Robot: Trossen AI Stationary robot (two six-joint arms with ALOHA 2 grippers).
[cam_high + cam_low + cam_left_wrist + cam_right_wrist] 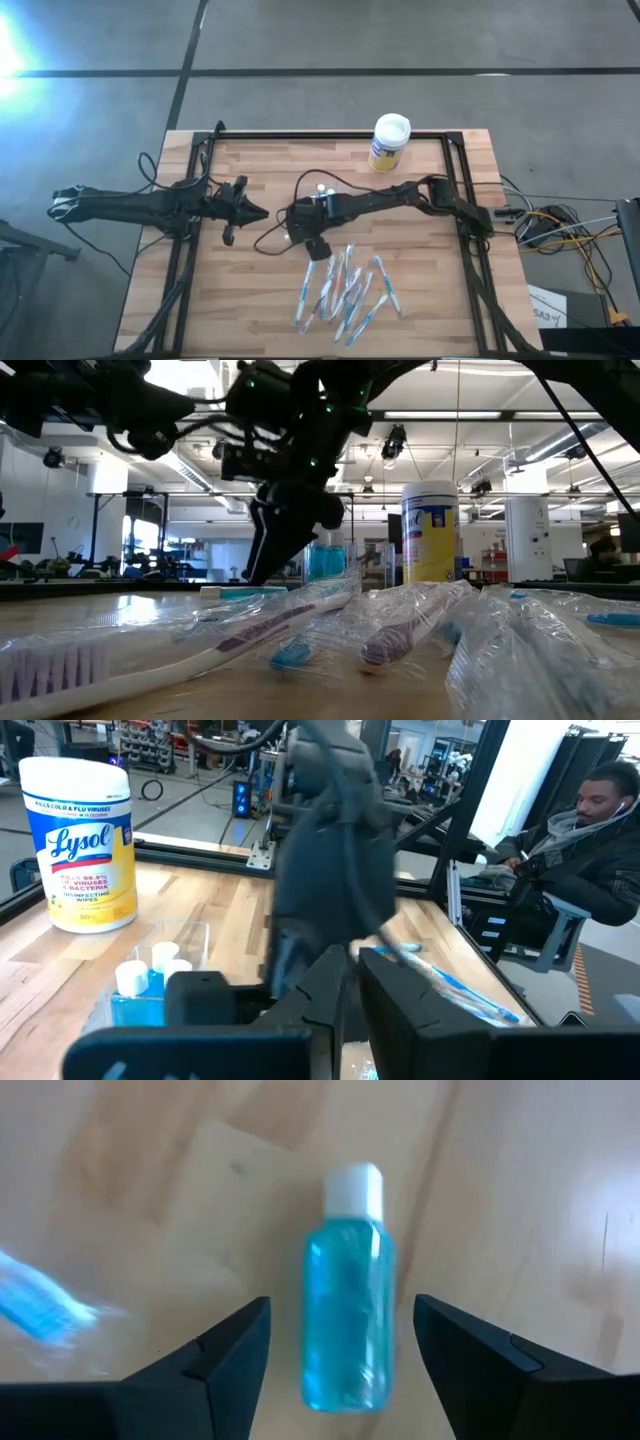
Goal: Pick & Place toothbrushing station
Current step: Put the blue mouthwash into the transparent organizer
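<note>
The toothbrushing station [190,942], a small see-through holder, stands on the wooden table near its middle. Blue bottles with white caps [132,978] stand in it. In the high view, white caps [320,188] mark it. My right gripper [340,1350] is open and slants down over a small blue bottle [347,1315] that lies flat on the table. One finger stands on either side of the bottle, apart from it. The low view shows this gripper [265,565] just above the lying bottle [232,592]. My left gripper [255,212] waits shut, left of centre, pointing level.
A yellow-and-blue wipes canister with a white lid [390,140] stands at the table's far edge. Several wrapped toothbrushes [345,290] lie fanned out near the front edge, just in front of my right gripper. A black frame [330,134] runs round the table. A seated person [585,840] shows beyond it.
</note>
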